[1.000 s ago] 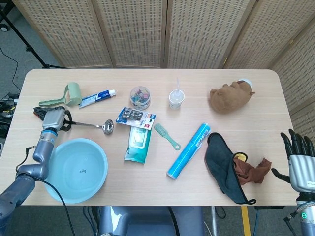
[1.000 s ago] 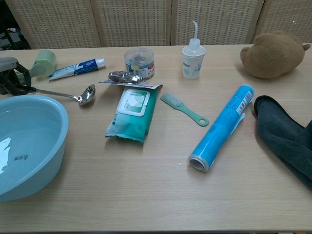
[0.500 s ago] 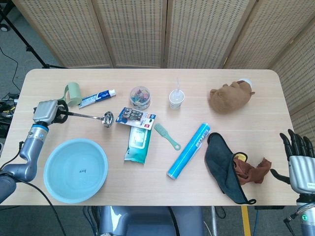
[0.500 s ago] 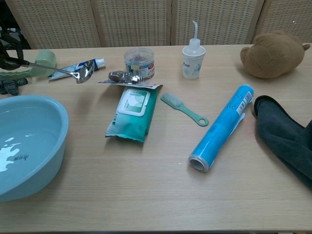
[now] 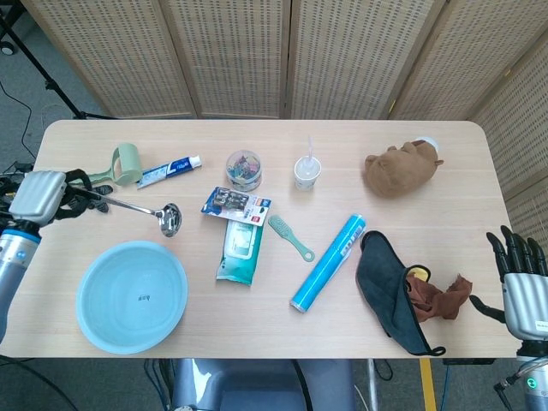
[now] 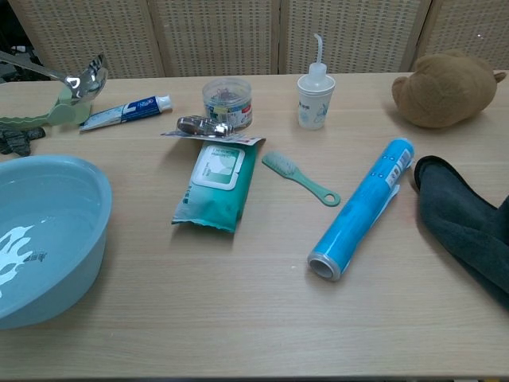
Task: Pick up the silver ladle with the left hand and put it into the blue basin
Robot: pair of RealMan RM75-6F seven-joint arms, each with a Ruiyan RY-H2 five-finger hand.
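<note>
My left hand [image 5: 41, 199] grips the handle of the silver ladle [image 5: 137, 209] at the table's left edge and holds it up off the surface. The bowl of the ladle [image 6: 89, 79] hangs in the air over the table, behind the blue basin [image 5: 131, 296]. In the chest view only the ladle shows; the left hand lies outside that frame. The basin [image 6: 48, 239] stands at the front left with nothing in it. My right hand [image 5: 521, 282] hovers off the table's right side, fingers spread, holding nothing.
Behind the basin lie a green lint roller [image 5: 120, 165] and a toothpaste tube [image 5: 169, 171]. A jar [image 5: 244, 169], battery pack [image 5: 236, 204], wipes pack [image 5: 240, 248], green brush [image 5: 291, 237], blue roll [image 5: 329, 262], squeeze bottle [image 5: 306, 170], plush toy [image 5: 401, 168] and dark cloth [image 5: 390, 287] cover the middle and right.
The left hand has lifted the ladle off the table and drawn back to the left; the ladle's bowl now hangs higher, and the basin stands where it did.
</note>
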